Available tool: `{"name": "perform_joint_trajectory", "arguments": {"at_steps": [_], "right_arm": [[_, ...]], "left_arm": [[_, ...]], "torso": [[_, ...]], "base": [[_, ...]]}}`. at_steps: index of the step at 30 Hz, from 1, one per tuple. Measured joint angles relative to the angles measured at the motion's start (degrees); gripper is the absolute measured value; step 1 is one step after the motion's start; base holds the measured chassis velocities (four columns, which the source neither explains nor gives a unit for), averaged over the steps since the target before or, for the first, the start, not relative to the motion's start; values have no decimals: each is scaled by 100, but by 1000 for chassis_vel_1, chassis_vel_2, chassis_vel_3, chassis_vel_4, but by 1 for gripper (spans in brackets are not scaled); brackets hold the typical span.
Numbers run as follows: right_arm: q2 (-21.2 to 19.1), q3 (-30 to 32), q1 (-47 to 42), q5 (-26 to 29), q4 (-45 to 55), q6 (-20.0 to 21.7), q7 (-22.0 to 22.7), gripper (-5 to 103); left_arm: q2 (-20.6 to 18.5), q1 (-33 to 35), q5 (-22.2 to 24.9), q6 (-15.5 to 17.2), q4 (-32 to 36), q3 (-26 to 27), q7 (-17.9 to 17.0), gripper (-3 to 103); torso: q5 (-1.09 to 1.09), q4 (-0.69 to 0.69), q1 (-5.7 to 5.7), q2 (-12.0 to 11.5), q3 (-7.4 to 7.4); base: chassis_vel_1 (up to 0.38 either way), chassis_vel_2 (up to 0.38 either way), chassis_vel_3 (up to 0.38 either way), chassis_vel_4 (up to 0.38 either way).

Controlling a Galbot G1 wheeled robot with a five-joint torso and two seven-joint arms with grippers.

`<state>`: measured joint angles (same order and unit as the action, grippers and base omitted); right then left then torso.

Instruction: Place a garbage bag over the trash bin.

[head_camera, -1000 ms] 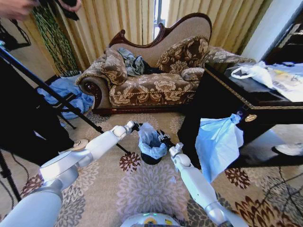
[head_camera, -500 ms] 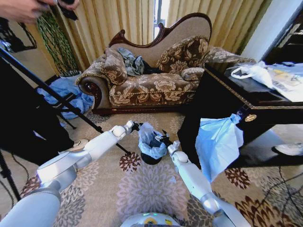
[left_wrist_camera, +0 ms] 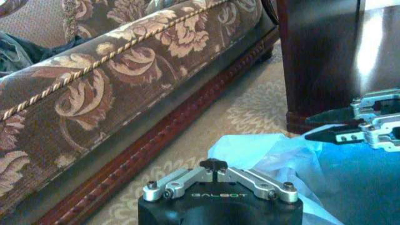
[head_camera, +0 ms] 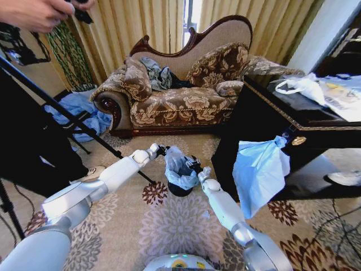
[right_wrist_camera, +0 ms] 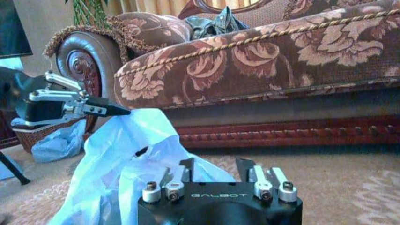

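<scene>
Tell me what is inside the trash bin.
The light-blue garbage bag fills the mouth of the trash bin and spills over its rim, between the left gripper and right gripper. The bin's interior is hidden by the plastic.

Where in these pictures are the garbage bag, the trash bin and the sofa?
garbage bag (head_camera: 180, 169): head view, crumpled blue plastic.
trash bin (head_camera: 179, 191): head view, black base below the bag.
sofa (head_camera: 180, 104): head view, seat cushion.

White arms (head_camera: 107, 179); black GALBOT-marked wrist housing (left_wrist_camera: 220, 210), silver screws
</scene>
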<state>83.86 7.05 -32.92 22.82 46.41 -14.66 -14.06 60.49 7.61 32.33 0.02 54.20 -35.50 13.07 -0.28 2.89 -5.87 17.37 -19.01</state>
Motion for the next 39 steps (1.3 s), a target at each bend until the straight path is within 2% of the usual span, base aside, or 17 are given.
{"name": "perform_joint_trajectory", "arguments": {"at_steps": [3,4,6,9,11,12,15,18,22,27,39], "right_arm": [[-6,-7,36,7,-69,-13,-23,28],[-6,-7,36,7,-69,-13,-23,28],[-21,-39,36,25,-76,-18,-55,18],[-30,-75,36,49,-77,-28,-79,13],[-53,-130,39,61,-79,-42,-98,3],[-69,-160,46,63,-79,-49,-99,1],[-91,-203,71,71,-79,-77,-97,1],[-67,-241,205,79,-197,-184,-46,0],[-5,-239,351,79,-380,-277,19,0],[58,-233,452,50,-570,-323,31,0],[209,-115,582,-82,-1051,-451,2,0]], "left_arm": [[-1,-10,62,-3,-34,1,-2,0],[-1,-10,62,-3,-34,1,-2,0],[6,-15,87,-10,-70,1,-3,0],[29,-18,112,-20,-119,-1,-3,0],[64,-25,142,-38,-176,-3,-3,0],[86,-28,162,-61,-213,-3,-4,0],[139,-32,232,-157,-302,-3,-20,0],[294,-33,350,-612,-572,-21,-122,0],[335,7,401,-837,-694,-41,-174,0],[324,124,406,-980,-758,-66,-195,0],[428,154,401,-1089,-1012,-109,-112,0]], "torso": [[0,0,0,0,0],[0,0,0,0,0],[0,0,0,0,0],[0,0,0,0,0],[0,-1,0,0,0],[0,0,0,0,0],[0,0,0,0,0],[0,0,0,0,0],[1,1,0,0,0],[0,-1,0,0,0],[0,0,0,0,0]], "base": [[0,0,0,0],[0,0,0,0],[0,0,0,0],[0,0,0,0],[0,0,0,0],[0,0,0,0],[0,0,0,0],[0,0,0,0],[0,0,0,0],[0,0,0,0],[0,0,0,0]]}}
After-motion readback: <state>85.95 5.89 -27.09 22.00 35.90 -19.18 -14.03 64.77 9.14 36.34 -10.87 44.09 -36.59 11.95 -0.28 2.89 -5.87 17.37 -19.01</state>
